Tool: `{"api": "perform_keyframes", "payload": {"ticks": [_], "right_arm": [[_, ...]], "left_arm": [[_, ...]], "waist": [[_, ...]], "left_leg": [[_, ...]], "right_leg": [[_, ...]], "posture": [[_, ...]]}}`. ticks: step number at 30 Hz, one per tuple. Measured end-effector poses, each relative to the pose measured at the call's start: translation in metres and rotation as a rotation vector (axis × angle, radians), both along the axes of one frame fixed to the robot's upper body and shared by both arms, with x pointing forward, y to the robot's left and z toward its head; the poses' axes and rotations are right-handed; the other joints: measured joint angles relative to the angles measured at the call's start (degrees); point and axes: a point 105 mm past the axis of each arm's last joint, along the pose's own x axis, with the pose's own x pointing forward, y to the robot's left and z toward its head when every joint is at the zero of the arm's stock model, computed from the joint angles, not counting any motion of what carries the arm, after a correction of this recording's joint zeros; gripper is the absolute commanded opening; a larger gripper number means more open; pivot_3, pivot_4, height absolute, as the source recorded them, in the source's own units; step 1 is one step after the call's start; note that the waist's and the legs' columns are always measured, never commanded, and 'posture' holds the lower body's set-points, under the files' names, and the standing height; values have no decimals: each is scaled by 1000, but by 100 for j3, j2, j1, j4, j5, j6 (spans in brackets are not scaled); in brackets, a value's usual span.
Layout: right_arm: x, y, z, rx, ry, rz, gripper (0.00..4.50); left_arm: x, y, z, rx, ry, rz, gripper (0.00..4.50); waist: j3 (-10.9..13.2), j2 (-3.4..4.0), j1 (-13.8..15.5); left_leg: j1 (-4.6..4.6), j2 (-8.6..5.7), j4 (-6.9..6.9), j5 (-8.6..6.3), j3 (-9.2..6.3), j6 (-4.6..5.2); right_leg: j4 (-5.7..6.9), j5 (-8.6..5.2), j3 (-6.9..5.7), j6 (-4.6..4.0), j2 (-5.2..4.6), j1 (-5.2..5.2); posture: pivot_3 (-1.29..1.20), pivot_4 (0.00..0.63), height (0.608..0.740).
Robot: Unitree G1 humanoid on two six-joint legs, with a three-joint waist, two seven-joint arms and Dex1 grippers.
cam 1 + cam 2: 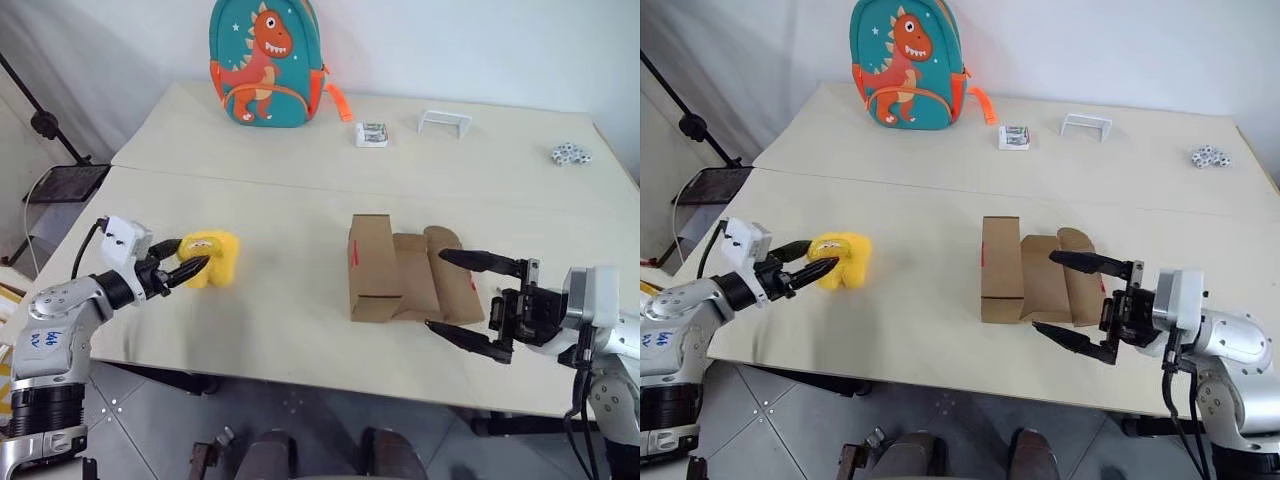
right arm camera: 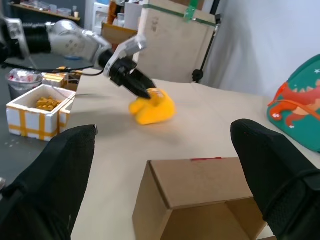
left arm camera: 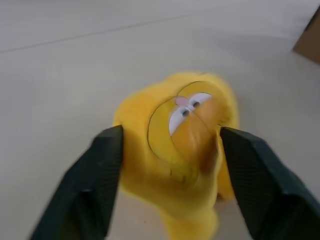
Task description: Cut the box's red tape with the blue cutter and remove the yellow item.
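The yellow item (image 1: 215, 257), a soft plush, lies on the table at the left. My left gripper (image 1: 195, 253) is open, with one finger on each side of the plush (image 3: 175, 145). The brown box (image 1: 375, 265) stands mid-table, its flaps open toward my right arm. A small strip of red tape (image 1: 353, 255) shows on the side facing the plush. My right gripper (image 1: 434, 289) is open wide at the box's flapped end, with nothing held. The blue cutter is out of view.
A teal dinosaur backpack (image 1: 265, 62) stands at the table's far edge. A small white packet (image 1: 371, 134), a white bracket (image 1: 445, 122) and a cluster of small white pieces (image 1: 570, 153) lie along the back. A white foam crate (image 2: 35, 112) sits beyond the table's left side.
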Motion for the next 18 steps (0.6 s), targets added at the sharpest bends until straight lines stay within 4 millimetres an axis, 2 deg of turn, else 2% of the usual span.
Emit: {"api": "perform_keyframes", "payload": {"ticks": [1, 2, 5, 7, 10, 13, 18], "right_arm": [[1, -2, -1, 0, 4, -6, 4500], [2, -3, -2, -2, 4, -9, 4500], [6, -11, -3, -16, 6, -30, 4500], [7, -17, -1, -30, -2, -46, 4500], [7, -46, 0, -87, 22, -142, 4500], [3, -58, -3, -114, 32, -166, 4500], [1, -68, -24, -134, 70, -188, 4500]], "left_arm": [[-2, 2, 4, 0, -3, -17, 4420], [-4, 4, 6, -5, -5, -28, 4487], [-12, 13, 10, -3, 11, -90, 4487], [-21, 28, 13, 33, -8, -108, 4487], [-44, 42, 18, 145, -79, -150, 4487], [-52, 44, 20, 181, -124, -160, 4487], [-61, 42, 5, 172, -102, -168, 4487]], "waist": [[0, 0, -1], [0, 0, -1], [0, 1, -7], [1, 1, -26], [2, 3, -50], [2, 3, 5], [2, 3, -3]], "left_leg": [[1, 0, -1, 0, 3, 0], [2, 0, -2, 0, 5, 0], [4, 2, -5, 0, 11, 0], [4, 9, -7, -3, 14, -3], [7, 18, -15, -17, 26, 4], [7, 45, -13, -23, 39, 6], [18, 52, -12, -34, 97, 16]], "right_leg": [[-1, 0, 2, 0, 0, 0], [-2, 0, 3, 0, 0, 0], [-3, -1, 4, -2, 1, -1], [-4, -3, 4, -7, 6, -5], [-14, -3, 4, -7, 2, -6], [-21, -3, -1, -7, 8, 0], [-26, -3, -1, -7, 6, -1]], "posture": [[0, 150, 740], [0, 150, 740], [0, 150, 740], [0, 150, 740], [0, 150, 740], [0, 150, 740], [0, 150, 740]]}}
